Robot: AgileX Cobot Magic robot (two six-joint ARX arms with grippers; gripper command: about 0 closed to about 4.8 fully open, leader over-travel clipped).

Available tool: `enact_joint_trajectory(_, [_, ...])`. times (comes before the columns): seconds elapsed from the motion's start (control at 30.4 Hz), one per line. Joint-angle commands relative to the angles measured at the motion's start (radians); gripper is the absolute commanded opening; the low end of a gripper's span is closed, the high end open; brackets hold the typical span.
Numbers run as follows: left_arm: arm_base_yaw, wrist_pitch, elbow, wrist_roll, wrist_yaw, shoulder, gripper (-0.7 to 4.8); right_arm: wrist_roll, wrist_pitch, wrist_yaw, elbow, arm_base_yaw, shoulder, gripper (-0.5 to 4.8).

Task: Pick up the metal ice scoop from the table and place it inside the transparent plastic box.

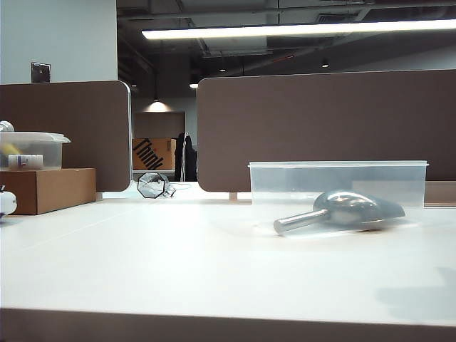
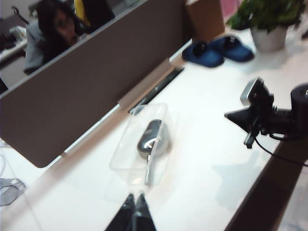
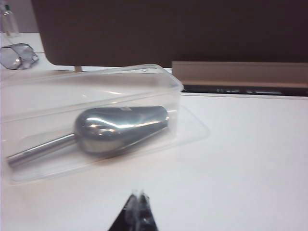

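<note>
The metal ice scoop point(image 1: 349, 209) lies inside the transparent plastic box point(image 1: 338, 164) on the right part of the table point(image 1: 178, 263), with its handle pointing left. From high above, the left wrist view shows the scoop point(image 2: 153, 138) in the box point(image 2: 122, 159); my left gripper point(image 2: 135, 195) is shut and empty, well clear of it. The right wrist view looks at the scoop point(image 3: 120, 127) through the box wall point(image 3: 96, 74) from close by. My right gripper point(image 3: 138, 191) is shut, empty, and a short way in front of the box. Neither gripper shows in the exterior view.
A cardboard box point(image 1: 46, 189) at the left carries a small lidded container point(image 1: 32, 149). Brown partitions point(image 1: 320, 121) close off the table's back. A clear octagonal object point(image 1: 152, 184) sits by the gap between them. My right gripper with its wrist camera is held above the table.
</note>
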Motion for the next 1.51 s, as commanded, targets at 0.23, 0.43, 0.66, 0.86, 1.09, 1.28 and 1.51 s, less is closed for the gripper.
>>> enact_joint_trajectory(0.23, [-0.005, -0.004, -0.091, -0.079, 0.108, -0.091, -0.05, -0.002, 0.012, 0.002, 0.002, -0.011, 0.001, -0.01])
enact_joint_trajectory(0.43, [-0.005, -0.004, -0.091, -0.079, 0.109, -0.091, -0.05, -0.002, 0.012, 0.002, 0.002, -0.012, 0.001, -0.01])
enact_joint_trajectory(0.66, [-0.005, -0.004, -0.091, -0.079, 0.109, -0.091, -0.05, -0.002, 0.012, 0.002, 0.002, -0.012, 0.001, -0.01])
enact_joint_trajectory(0.86, [0.032, -0.004, -0.091, -0.023, 0.011, -0.098, -0.05, -0.002, 0.012, 0.002, 0.002, -0.012, 0.001, -0.01])
enact_joint_trajectory(1.09, [0.412, -0.001, -0.091, -0.060, 0.081, -0.106, -0.05, -0.002, 0.012, 0.003, 0.002, -0.012, 0.001, -0.01])
enact_joint_trajectory(1.28, [0.890, 0.034, -0.091, 0.037, 0.428, -0.110, -0.05, -0.002, 0.011, 0.002, 0.002, -0.012, 0.001, -0.01])
enact_joint_trajectory(1.51, [1.447, 0.189, -0.091, 0.305, 0.864, -0.130, -0.05, -0.002, 0.011, 0.003, 0.002, -0.012, 0.001, -0.01])
